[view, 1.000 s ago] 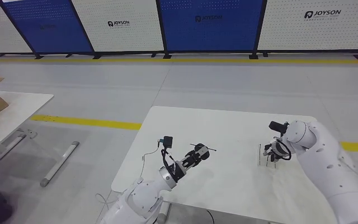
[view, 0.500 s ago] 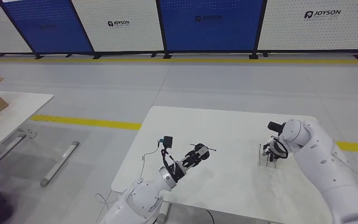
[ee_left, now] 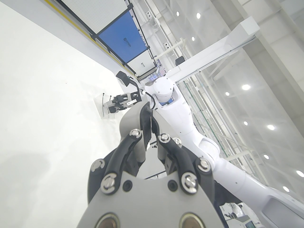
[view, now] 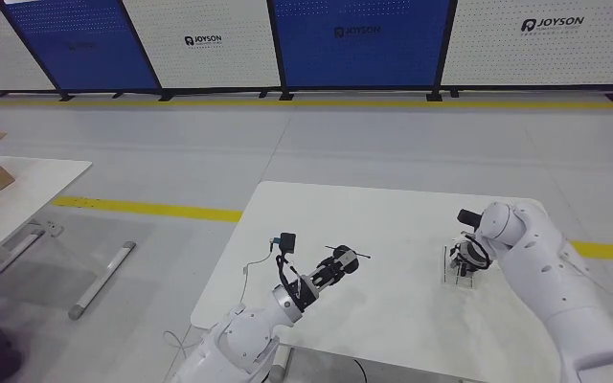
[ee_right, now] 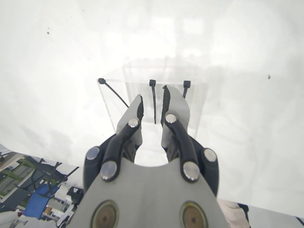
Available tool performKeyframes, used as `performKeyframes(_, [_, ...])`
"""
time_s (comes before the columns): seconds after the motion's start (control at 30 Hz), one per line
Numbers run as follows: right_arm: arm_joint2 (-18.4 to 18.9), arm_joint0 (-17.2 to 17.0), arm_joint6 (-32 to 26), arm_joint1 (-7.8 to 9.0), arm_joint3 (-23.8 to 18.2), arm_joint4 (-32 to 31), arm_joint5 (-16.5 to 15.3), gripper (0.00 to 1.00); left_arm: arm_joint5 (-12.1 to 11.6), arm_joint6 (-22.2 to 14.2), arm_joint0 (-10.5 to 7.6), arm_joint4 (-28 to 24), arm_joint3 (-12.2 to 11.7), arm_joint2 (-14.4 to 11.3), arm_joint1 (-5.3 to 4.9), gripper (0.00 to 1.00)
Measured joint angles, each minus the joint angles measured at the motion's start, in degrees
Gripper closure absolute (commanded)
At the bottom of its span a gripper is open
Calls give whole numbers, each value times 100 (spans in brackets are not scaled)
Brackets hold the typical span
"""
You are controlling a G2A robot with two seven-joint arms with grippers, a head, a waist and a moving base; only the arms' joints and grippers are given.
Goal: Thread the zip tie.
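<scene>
Right tool [ee_right: 153, 93] is open, one finger on each side of the middle zip tie [ee_right: 154, 105] and not touching it. That tie is thin and black with a small square head. It hangs straight down from the top edge of the clear stand [ee_right: 200, 105].

Two more ties hang from the same stand. One [ee_right: 115, 94] slants off at an angle on one side of the middle tie, and the other [ee_right: 186, 88] is partly hidden behind a finger.

The stand sits upright on the white table [view: 383, 220], back from the edges. There's bare tabletop all round it, and a wide open stretch on the side toward the other arm.

Well apart from the stand across that stretch, the left tool [ee_left: 150, 117] is held above the table. It's clamped shut on another black zip tie [view: 359, 255], which pokes out both sides of the pads.

Compared with a second ago, the right arm has nudged a bit closer to the stand. The left arm hasn't budged.
</scene>
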State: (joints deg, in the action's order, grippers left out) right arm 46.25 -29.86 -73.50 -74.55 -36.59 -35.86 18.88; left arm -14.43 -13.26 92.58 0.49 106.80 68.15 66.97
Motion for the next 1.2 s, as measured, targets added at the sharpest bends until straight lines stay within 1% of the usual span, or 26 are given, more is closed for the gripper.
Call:
performKeyframes(0.17, [-25,79,54,-56,157,27,-37,100,0,0,0,0,0,0,0,100])
performKeyframes(0.37, [2,58,101,-51,114,-20,-65,100,0,0,0,0,0,0,0,100])
performKeyframes(0.5, [102,-43,123,22,-97,-86,-57,100,0,0,0,0,0,0,0,100])
performKeyframes(0.63, [312,-256,107,170,-555,-181,4,100,0,0,0,0,0,0,0,100])
performKeyframes(0.73, [575,-514,-11,343,-1094,-291,39,100,0,0,0,0,0,0,0,100])
performKeyframes(0.83, [925,-854,-157,542,-1748,-419,48,100,0,0,0,0,0,0,0,100])
performKeyframes(0.87, [1097,-1014,-187,624,-2028,-491,59,100,0,0,0,0,0,0,0,100])
performKeyframes(0.93, [1399,-1286,-207,744,-2449,-609,62,100,0,0,0,0,0,0,0,100])
performKeyframes(1.03, [2002,-1857,-126,910,-3261,-688,62,100,0,0,0,0,0,0,0,100])
performKeyframes(1.07, [2267,-2119,-82,964,-3626,-651,61,100,0,0,0,0,0,0,0,100])
performKeyframes(1.2, [3122,-3005,180,1105,-4836,-347,42,100,0,0,0,0,0,0,0,100])
